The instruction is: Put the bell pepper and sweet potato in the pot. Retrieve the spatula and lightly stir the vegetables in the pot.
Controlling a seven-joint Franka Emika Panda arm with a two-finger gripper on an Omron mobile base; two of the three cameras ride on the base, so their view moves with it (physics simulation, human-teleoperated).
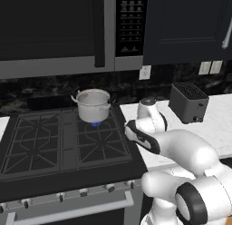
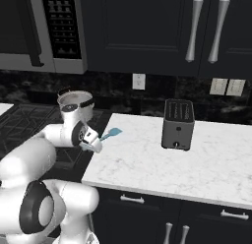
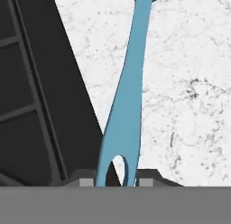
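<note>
The robot's hand point(image 3: 116, 181) is clamped on the looped handle end of the slim teal spatula point(image 3: 128, 90), over the white marble table point(image 2: 162, 154). The small shiny steel pot point(image 1: 93, 105) stands on the black stove point(image 1: 54, 144).

pot point(image 1: 93, 105) on stove point(image 1: 54, 144), left of toaster point(image 1: 188, 102)

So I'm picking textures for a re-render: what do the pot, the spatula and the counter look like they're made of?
Pot: brushed steel, judging by its pale grey sheen. Spatula: probably plastic or silicone, a flat, matte teal with no highlights. Counter: looks like polished white marble or quartz, with fine grey veining.
</note>
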